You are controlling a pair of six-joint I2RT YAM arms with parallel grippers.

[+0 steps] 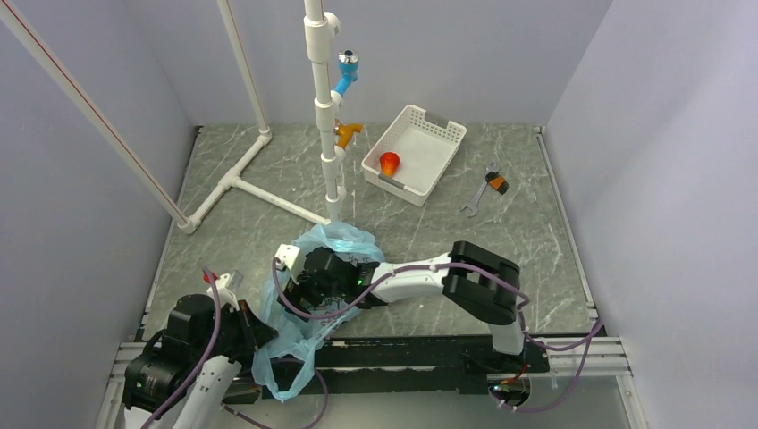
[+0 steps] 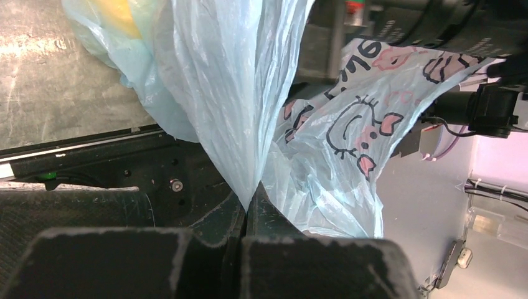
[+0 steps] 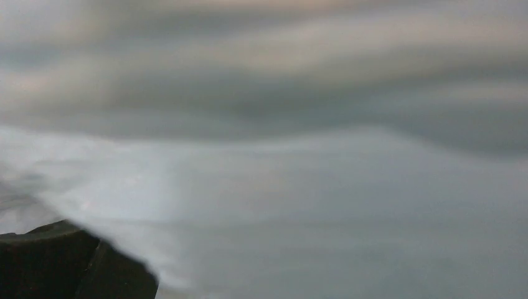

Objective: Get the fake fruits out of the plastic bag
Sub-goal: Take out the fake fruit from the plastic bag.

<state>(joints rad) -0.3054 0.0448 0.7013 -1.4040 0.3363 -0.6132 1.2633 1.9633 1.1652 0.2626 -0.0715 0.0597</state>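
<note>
The left gripper [image 2: 249, 208] is clamped on a gathered fold of the plastic bag [image 2: 230, 81], whose long axis stretches away from its fingertips toward the right gripper [image 1: 313, 277], which is buried in plastic, its jaw spread impossible to tell.

Plastic bag [image 2: 348, 124]: translucent light blue, printed with black-outlined cartoon faces and pink cheeks.
Yellow fruit [image 2: 121, 15]: yellow, tinted pale by the bag film over it.
Red-orange fruit [image 1: 389, 164]: glossy red-orange.
Basket [image 1: 422, 152]: white, perforated walls.
Wrench [image 1: 484, 189]: silver, orange-and-black grip.
Bench [image 1: 536, 223]: grey-green marble, white veins.
Pipe frame [image 1: 324, 107]: white, with blue and orange fittings.
</note>
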